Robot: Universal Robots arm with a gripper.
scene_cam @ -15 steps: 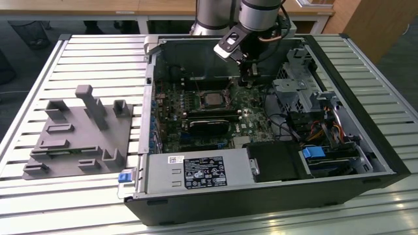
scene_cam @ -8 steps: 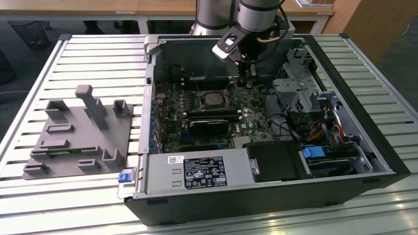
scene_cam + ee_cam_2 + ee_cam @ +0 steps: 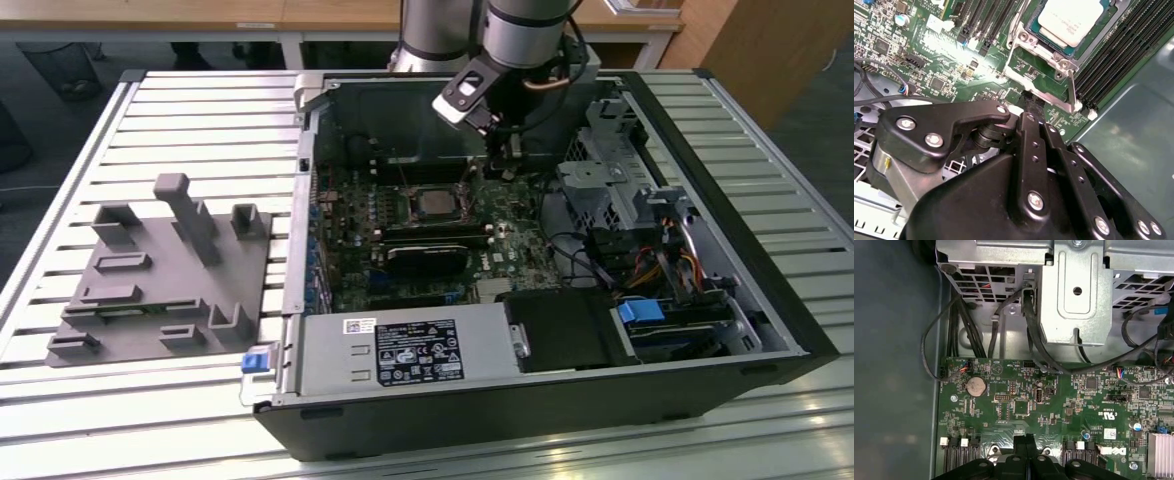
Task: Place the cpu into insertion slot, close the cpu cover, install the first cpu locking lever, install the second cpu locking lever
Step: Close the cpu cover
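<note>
At the exterior view's left you have a grey moulded fixture on the slatted metal table. Inside the open case, the cpu, flat, square and dull silver, sits in the insertion slot with its silvery rim. The gripper hangs just right of it, black fingers pressed together.

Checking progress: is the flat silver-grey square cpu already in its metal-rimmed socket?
Yes, the second wrist view shows the cpu lying inside the insertion slot.
</note>
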